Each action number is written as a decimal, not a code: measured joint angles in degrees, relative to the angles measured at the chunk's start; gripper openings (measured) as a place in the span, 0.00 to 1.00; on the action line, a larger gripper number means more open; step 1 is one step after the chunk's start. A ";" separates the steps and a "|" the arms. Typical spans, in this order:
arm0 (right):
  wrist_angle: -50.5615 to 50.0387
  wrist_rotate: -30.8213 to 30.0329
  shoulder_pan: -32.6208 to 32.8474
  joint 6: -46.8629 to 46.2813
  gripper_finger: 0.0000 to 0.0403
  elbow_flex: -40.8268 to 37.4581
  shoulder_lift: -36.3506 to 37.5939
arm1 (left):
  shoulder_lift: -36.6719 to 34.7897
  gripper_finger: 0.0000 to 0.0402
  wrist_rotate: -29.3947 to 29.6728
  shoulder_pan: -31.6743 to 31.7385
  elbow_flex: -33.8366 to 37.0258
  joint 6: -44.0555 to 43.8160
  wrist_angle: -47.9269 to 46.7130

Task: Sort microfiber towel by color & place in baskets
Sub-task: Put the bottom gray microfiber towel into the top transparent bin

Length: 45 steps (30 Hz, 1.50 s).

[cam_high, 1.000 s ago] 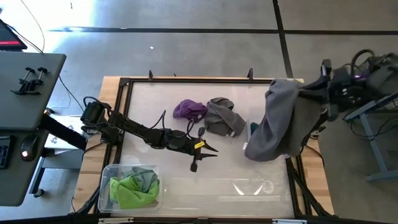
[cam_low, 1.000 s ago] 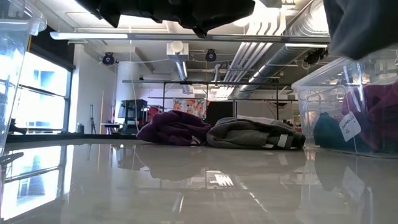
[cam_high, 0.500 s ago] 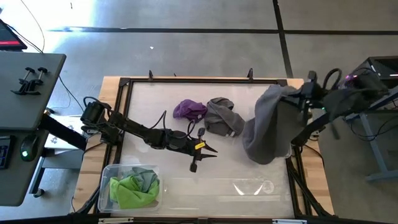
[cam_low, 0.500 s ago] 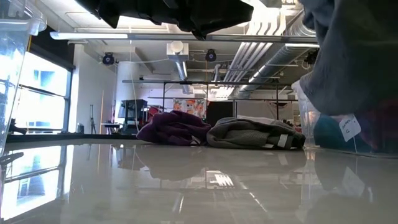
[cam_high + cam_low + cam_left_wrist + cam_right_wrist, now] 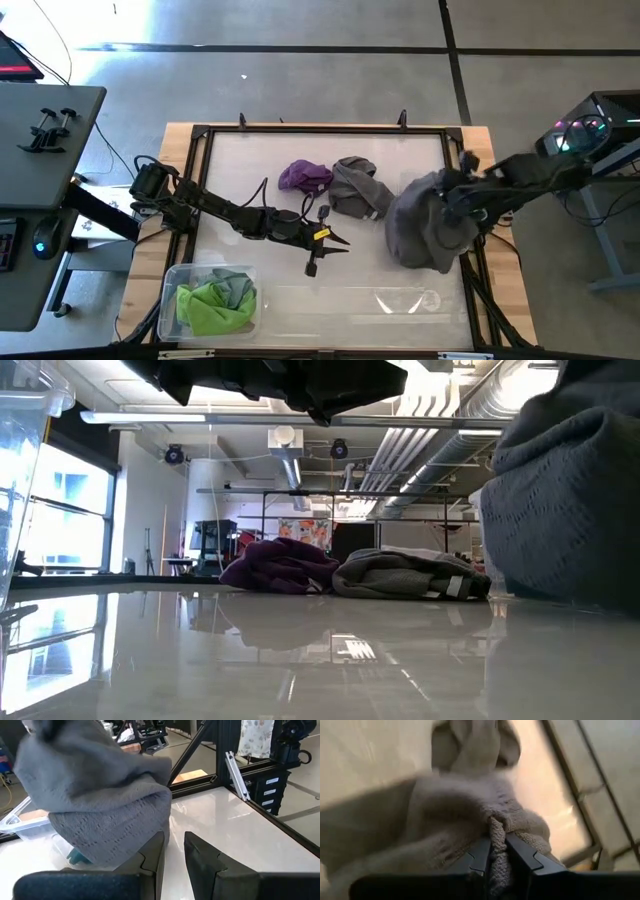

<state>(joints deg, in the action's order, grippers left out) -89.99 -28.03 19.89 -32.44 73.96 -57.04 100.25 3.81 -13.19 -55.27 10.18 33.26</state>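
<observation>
The desk (image 5: 250, 160) is the reference surface. The large grey towel (image 5: 422, 220) is the biggest item; it hangs bunched at the desk's right edge and covers the bin there almost entirely. The right claw (image 5: 497, 851) is pinching a fold of this grey towel between its fingers. The clear basket (image 5: 172, 285) sits at the desk's front-left corner and holds a lime green towel (image 5: 212, 306) and what appears to be a teal-green one. The left claw (image 5: 325, 248) rests near the desk centre, fingers slightly parted and gripping nothing. Behind it lie a folded grey towel (image 5: 358, 188) and a purple towel (image 5: 304, 176), side by side.
</observation>
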 joint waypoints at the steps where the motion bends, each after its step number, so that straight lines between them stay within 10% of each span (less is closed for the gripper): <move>1: 0.16 1.32 -0.41 -0.62 0.08 -1.88 0.02 | 0.00 0.15 0.00 0.00 0.00 -0.26 0.01; 14: 6.43 5.11 -6.92 -2.22 0.26 -13.85 0.02 | 0.00 0.15 0.00 0.00 0.00 -0.61 1.34; 25: 4.04 6.89 -11.86 0.13 0.45 -3.34 -0.33 | 0.00 0.15 0.00 0.04 0.00 -1.10 1.36; 36: 16.82 27.47 -7.48 0.34 0.18 -9.93 -1.57 | -4.06 0.15 6.57 -0.67 0.04 3.91 -11.18; 41: 17.49 24.00 -8.37 -0.62 0.02 -18.48 -4.72 | -11.46 0.15 24.64 -2.29 0.02 3.46 -24.43; 45: 20.36 22.24 -11.60 -2.23 0.04 -23.56 -7.11 | -15.90 0.15 27.56 -3.49 0.02 3.39 -29.55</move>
<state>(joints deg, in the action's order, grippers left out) -69.63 -5.78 8.28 -34.67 50.40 -64.15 84.35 31.38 -16.68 -55.24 13.56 3.72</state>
